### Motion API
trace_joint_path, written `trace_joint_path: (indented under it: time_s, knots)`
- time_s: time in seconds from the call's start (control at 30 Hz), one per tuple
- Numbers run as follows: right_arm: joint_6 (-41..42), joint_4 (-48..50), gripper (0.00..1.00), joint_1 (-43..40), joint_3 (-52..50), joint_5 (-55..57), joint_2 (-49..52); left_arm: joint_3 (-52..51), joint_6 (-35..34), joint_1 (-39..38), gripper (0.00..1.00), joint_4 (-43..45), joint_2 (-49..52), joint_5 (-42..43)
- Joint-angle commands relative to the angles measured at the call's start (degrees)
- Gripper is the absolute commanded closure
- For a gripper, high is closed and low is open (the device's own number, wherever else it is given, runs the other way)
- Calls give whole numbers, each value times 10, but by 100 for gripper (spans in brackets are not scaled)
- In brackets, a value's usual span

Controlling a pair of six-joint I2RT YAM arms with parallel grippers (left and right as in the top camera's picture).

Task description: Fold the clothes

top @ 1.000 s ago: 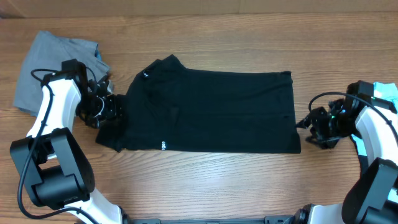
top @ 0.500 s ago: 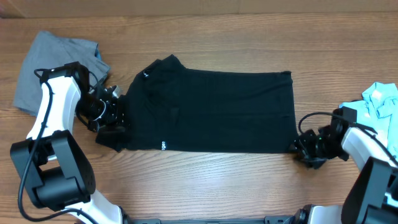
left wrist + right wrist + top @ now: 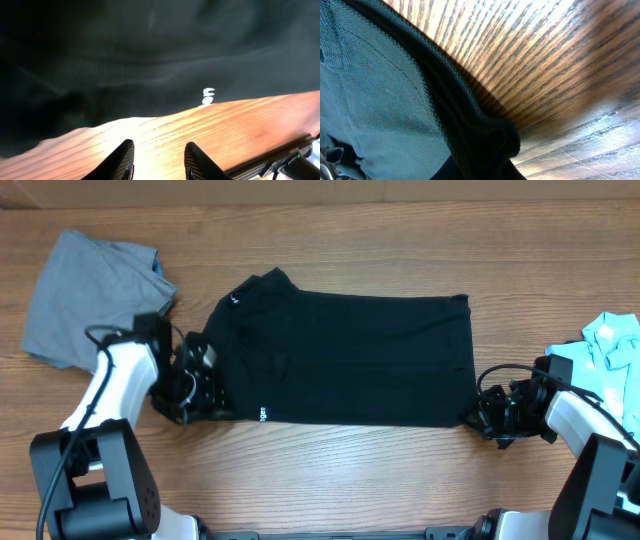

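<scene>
Lying spread flat across the middle of the wooden surface (image 3: pixel 350 470): black short-sleeved shirt (image 3: pixel 345 360), collar end toward the left arm, hem toward the right arm, small white label (image 3: pixel 263 415) showing at its near edge. Sitting crumpled at the far left corner, apart from the shirt: grey garment (image 3: pixel 80 290). Sitting at the right edge, partly behind the right arm: light-blue garment (image 3: pixel 612 340). Left tool (image 3: pixel 200 385) is sitting low at the shirt's near left corner by the sleeve; in the left wrist view its fingers (image 3: pixel 122 160) are standing apart over bare wood, gripping nothing, with the shirt's edge and label just ahead. Right tool (image 3: pixel 480 418) is meeting the shirt's near right hem corner; in the right wrist view a bunched fold of hem (image 3: pixel 485 135) is running down to the bottom edge, the fingers are not showing clearly, and whether the tool is gripping the cloth cannot be told
</scene>
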Motion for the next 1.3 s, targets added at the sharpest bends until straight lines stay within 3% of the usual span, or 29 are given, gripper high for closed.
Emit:
trace_joint_path:
  time_s: [0.0,0.13,0.5,0.57,0.67,0.7,0.83,1.1,1.27]
  knots:
    - [3,-2,85,2,-10,24,7,-41,-49,0,60,28,-1,9]
    - [2,-2,85,2,-10,24,7,-75,-73,0,51,76,-1,5]
    - [-2,-2,85,2,-10,24,7,-149,-184,0,52,281,-1,-24]
    - [-4,-2,85,2,-10,24,7,-149,-184,0,62,273,-1,-24]
    - [-4,-5,85,2,-10,34,7,-149,-183,0,91,233,-1,-29]
    - [-4,-7,86,2,-9,47,7,-149,-183,0,96,222,-1,-36]
    - [1,-19,89,2,-7,110,7,-146,-183,7,96,188,-2,-48]
    - [1,-148,95,-5,10,91,5,-105,-183,104,96,35,-6,-83]
    - [12,-173,96,-5,10,89,5,-105,-172,155,96,15,-6,-118]
